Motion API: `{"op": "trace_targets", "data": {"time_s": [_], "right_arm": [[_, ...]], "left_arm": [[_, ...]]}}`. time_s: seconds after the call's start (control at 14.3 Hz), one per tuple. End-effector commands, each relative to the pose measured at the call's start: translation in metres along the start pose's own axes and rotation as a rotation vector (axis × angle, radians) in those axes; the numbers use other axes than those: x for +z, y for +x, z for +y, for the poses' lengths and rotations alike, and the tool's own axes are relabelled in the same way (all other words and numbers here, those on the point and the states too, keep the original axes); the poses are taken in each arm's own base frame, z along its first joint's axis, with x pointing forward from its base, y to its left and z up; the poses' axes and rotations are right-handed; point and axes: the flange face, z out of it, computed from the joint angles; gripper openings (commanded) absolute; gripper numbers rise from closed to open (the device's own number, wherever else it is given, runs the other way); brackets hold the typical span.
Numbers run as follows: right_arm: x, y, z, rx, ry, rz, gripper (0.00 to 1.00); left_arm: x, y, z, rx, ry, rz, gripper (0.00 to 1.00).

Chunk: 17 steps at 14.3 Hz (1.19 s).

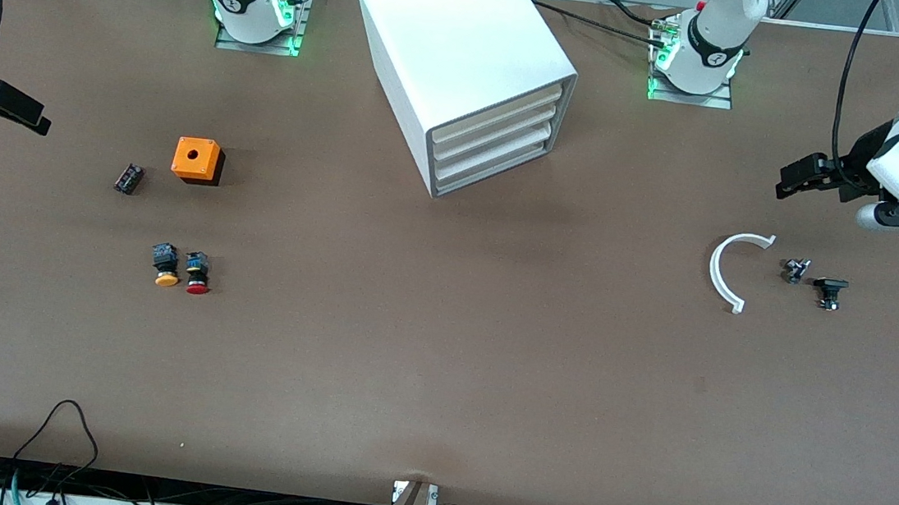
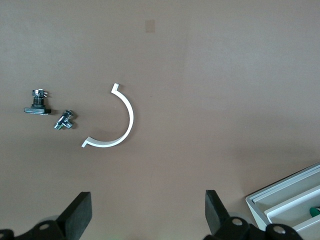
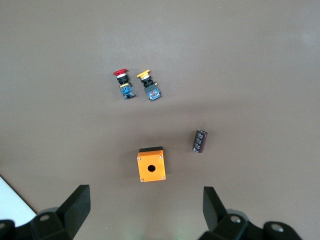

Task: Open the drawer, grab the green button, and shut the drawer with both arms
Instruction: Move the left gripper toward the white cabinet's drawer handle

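Front view: the white cabinet (image 1: 462,39) stands in the upper middle of the frame, between the two arm bases, on the brown bench (image 1: 438,367). Its four cream fronts are all pushed in. The drawer (image 1: 490,176) is the lowest of them, and it is shut.

The left wrist view catches a corner of the cabinet's front. A bit of green, the button (image 2: 315,211), shows inside one tray, but I cannot tell which.

The left gripper (image 1: 788,182) (image 2: 147,215) hangs over the bench at the left arm's end, near a white curved strip (image 1: 716,270) (image 2: 131,117). Its jaws are spread wide and hold nothing.

The right gripper (image 1: 40,122) (image 3: 145,210) hangs at the right arm's end, its jaws likewise apart and empty. An orange box (image 1: 197,160) (image 3: 151,166) sits near it. Lower in the frame lie the yellow-capped button (image 1: 165,266) (image 3: 148,85) and the red-capped button (image 1: 197,274) (image 3: 122,82), side by side.
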Motion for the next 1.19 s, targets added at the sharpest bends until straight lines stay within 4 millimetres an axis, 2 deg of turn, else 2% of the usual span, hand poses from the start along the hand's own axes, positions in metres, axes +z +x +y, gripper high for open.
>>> {"op": "trace_targets", "data": {"time_s": [0.0, 0.14, 0.35, 0.56, 0.63, 0.84, 0.91, 1.05, 1.12], "right_arm": [[-0.004, -0.01, 0.005, -0.018, 0.001, 0.015, 1.0], [0.0, -0.008, 0.01, -0.007, 0.005, 0.009, 1.0], [-0.002, -0.008, 0.005, -0.017, -0.006, 0.015, 1.0], [-0.004, -0.006, 0.005, -0.019, -0.009, 0.032, 1.0], [-0.004, -0.006, 0.004, -0.019, -0.007, 0.034, 1.0], [-0.003, -0.005, 0.004, -0.019, -0.006, 0.035, 1.0], [-0.002, -0.005, 0.003, -0.021, -0.005, 0.032, 1.0], [-0.002, -0.004, 0.001, -0.027, -0.005, 0.032, 1.0], [0.003, -0.001, 0.0, -0.025, -0.001, 0.023, 1.0]], "left_arm": [[-0.01, -0.006, -0.003, 0.004, 0.029, -0.001, 1.0], [-0.01, -0.003, -0.004, 0.005, 0.028, -0.002, 1.0], [-0.007, -0.002, -0.003, 0.016, 0.028, -0.01, 1.0], [0.004, 0.01, -0.004, 0.014, 0.024, -0.036, 1.0], [0.014, 0.018, -0.003, 0.008, 0.009, -0.062, 1.0], [0.087, 0.044, 0.016, 0.002, -0.126, -0.268, 1.0], [0.124, 0.054, 0.024, 0.009, -0.184, -0.372, 1.0], [0.205, 0.072, 0.044, -0.049, -0.429, -0.556, 1.0], [0.239, 0.072, 0.06, -0.065, -0.521, -0.626, 1.0]]}}
